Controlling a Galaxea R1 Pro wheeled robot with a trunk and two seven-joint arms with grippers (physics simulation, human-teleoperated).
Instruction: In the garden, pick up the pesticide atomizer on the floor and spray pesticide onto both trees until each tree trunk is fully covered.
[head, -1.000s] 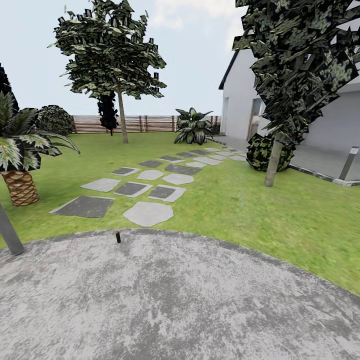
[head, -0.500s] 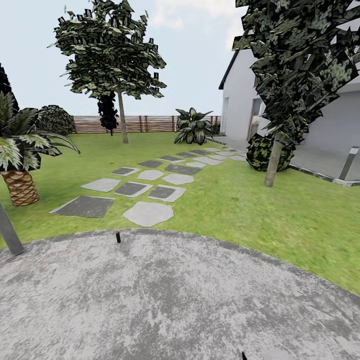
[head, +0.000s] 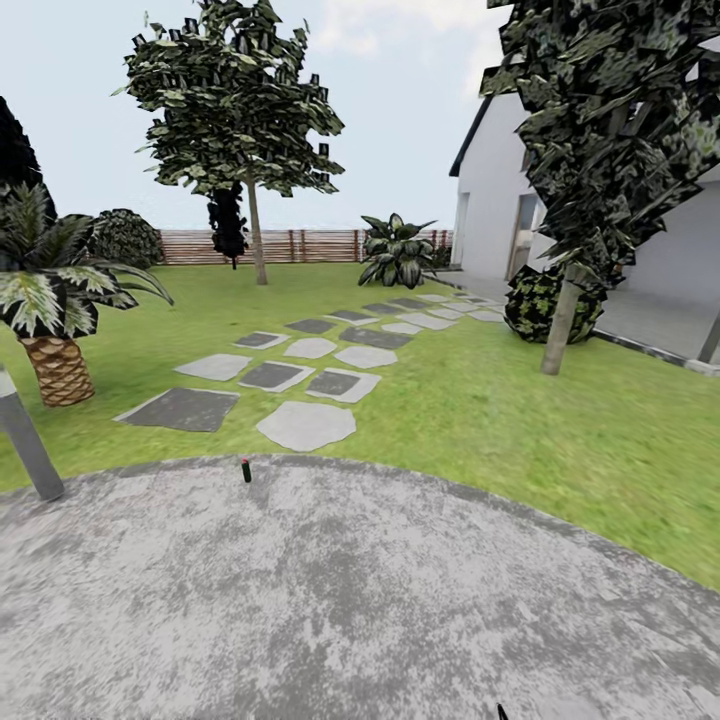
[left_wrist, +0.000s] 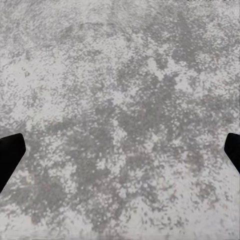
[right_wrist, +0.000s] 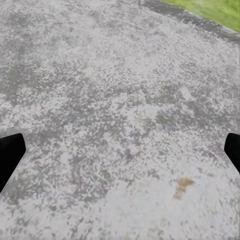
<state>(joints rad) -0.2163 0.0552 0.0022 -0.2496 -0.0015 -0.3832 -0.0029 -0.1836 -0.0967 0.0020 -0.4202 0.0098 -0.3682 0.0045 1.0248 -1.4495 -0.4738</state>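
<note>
Head view over mottled grey concrete floor (head: 360, 600) with curved edge meeting green lawn (head: 480, 420). Pesticide atomizer (head: 246, 470): tiny dark bottle with red top, upright on the floor just inside the curved edge, left of centre, untouched and well apart from both hands. Beyond it, grey stepping stones (head: 306, 425) running across the grass toward the white house (head: 500, 210) at right. Far tree (head: 235, 95) with straight pale trunk (head: 256, 235) near the brown slat fence (head: 300, 245); near tree (head: 610, 130) at right, its pale trunk (head: 560, 325) leaning slightly, a round shrub (head: 545, 300) just behind it. No whitish specks discernible on either trunk. Scaly-trunked palm (head: 55, 300) at left on the lawn; grey post (head: 28, 445) at the floor's left edge; broad-leaved plant (head: 398, 252) by the fence. Small dark tip (head: 501, 712) at the lower border, too little shown to identify. Left wrist view: left hand (left_wrist: 120, 152) spread wide, dark fingertips (left_wrist: 9, 155) at opposite borders, nothing between them, bare concrete beneath. Right wrist view: right hand (right_wrist: 120, 152) likewise spread wide and empty, fingertips (right_wrist: 9, 155) at opposite borders, concrete beneath with a small brown stain (right_wrist: 182, 186) and a strip of grass (right_wrist: 215, 10) past the paving edge.
</note>
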